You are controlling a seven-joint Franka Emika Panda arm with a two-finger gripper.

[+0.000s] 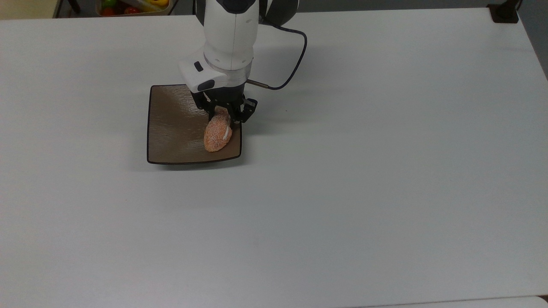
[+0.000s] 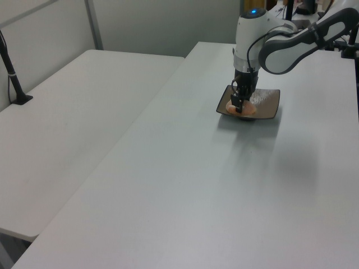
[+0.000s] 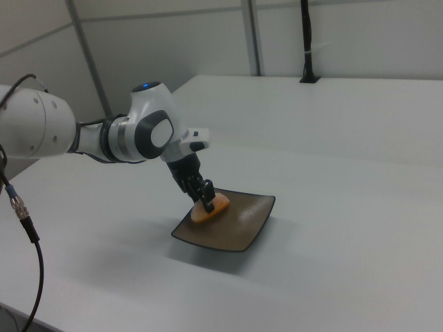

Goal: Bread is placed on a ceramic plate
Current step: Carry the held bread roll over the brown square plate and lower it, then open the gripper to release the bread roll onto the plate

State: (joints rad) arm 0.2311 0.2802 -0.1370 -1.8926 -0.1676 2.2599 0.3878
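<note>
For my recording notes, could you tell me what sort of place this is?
Probably a robotics lab: a white arm whose claw holds bread over a ceramic plate, on plain white tables between bare partition walls.

Bread (image 1: 217, 134): speckled orange-brown, one white stripe. Ceramic plate (image 1: 173, 128): glossy brown, thin black rim. Gripper (image 1: 224, 118): black. Table (image 1: 364, 171): plain white.

Bread (image 1: 217, 135) on ceramic plate (image 1: 171, 132)
</note>
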